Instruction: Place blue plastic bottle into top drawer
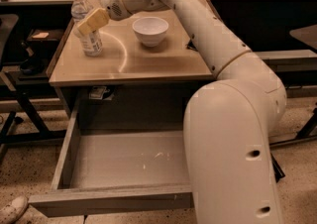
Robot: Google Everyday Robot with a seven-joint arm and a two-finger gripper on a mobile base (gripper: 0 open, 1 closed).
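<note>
The blue plastic bottle [92,43], clear with a white cap and a whitish label, stands upright at the far left of the tan table top [129,62]. My gripper [85,27] reaches in from the right and sits at the bottle's middle, with a tan pad across its front. The top drawer [109,199] is pulled open below the table, and its scuffed grey bottom is bare. My arm hides the drawer's right part.
A white bowl [150,29] stands on the table right of the bottle. A dark packet [190,45] peeks out behind my arm at the table's right edge. A black table frame [20,99] stands to the left, benches behind. A shoe [12,209] shows at the bottom left.
</note>
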